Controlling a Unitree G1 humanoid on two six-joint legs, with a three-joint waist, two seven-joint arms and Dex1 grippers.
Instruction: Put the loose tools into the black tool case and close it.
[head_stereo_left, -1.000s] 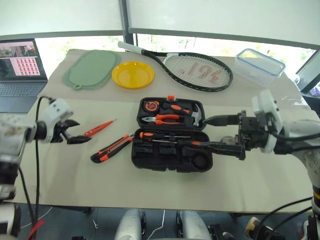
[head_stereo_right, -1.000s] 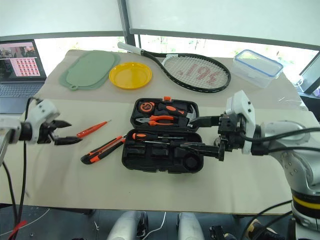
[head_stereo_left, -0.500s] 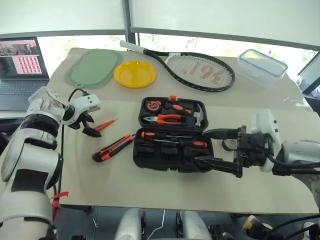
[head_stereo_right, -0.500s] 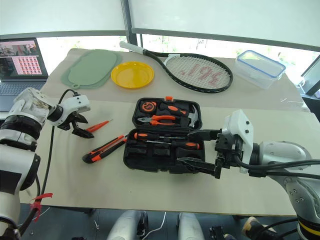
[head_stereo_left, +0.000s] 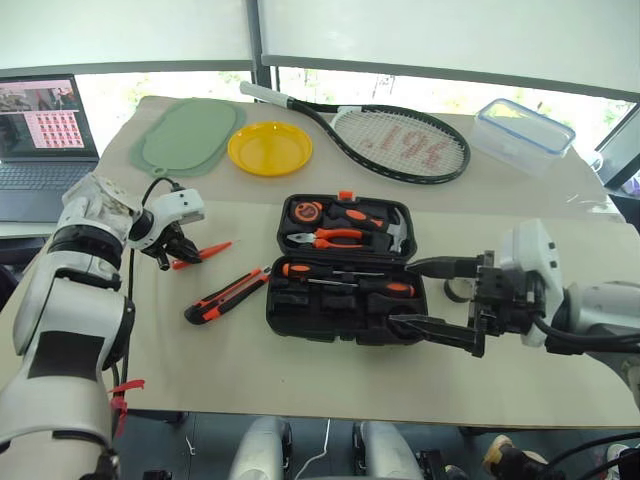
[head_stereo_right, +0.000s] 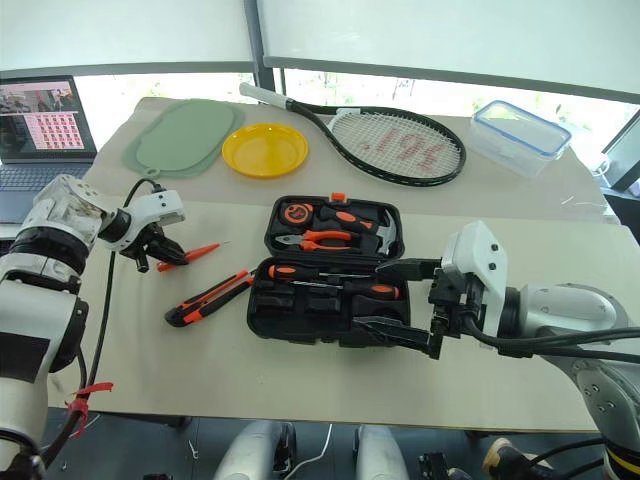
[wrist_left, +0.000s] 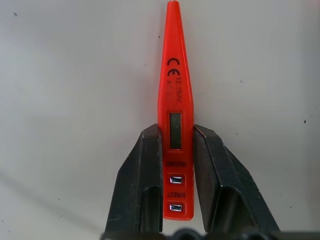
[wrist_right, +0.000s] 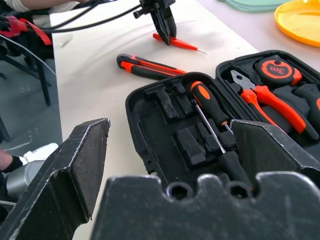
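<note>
At the far left of the head views, the left gripper (head_stereo_left: 172, 256) is seen lowered onto the thin red voltage tester (head_stereo_left: 200, 253), which lies on the pale surface (head_stereo_left: 300, 380) in the left-centre of the frame. A second ago this gripper hung spread and clear of the tool, farther to the left; since then it has been brought in over the handle end and its jaws drawn together. In the left wrist view the two black fingers (wrist_left: 142, 185) are pressed against both sides of the red handle (wrist_left: 176, 130), so the tool is pinched, though it is not yet lifted: it rests flat on the surface. This is judged to be the start of the pick-up of one loose tool.

Just right of it and lower in the frame, the black-and-orange utility knife (head_stereo_left: 225, 296) lies untouched, near the case's left edge.

In the centre, the black tool case (head_stereo_left: 345, 270) stands open, its lid half toward the top of the frame holding pliers (head_stereo_left: 325, 238) and a hammer (head_stereo_left: 393, 231), its nearer half holding a black-and-orange screwdriver (head_stereo_left: 345, 272); several recesses look unfilled.

At the right, the right gripper (head_stereo_left: 440, 300) hovers by the case's right edge, its jaws spread wide and holding nothing, as they were a second ago. A small dark tape roll (head_stereo_left: 457, 289) is partly hidden behind it.

With red voltage tester, knife and tape outside, the closing of the case is judged some way off.
</note>
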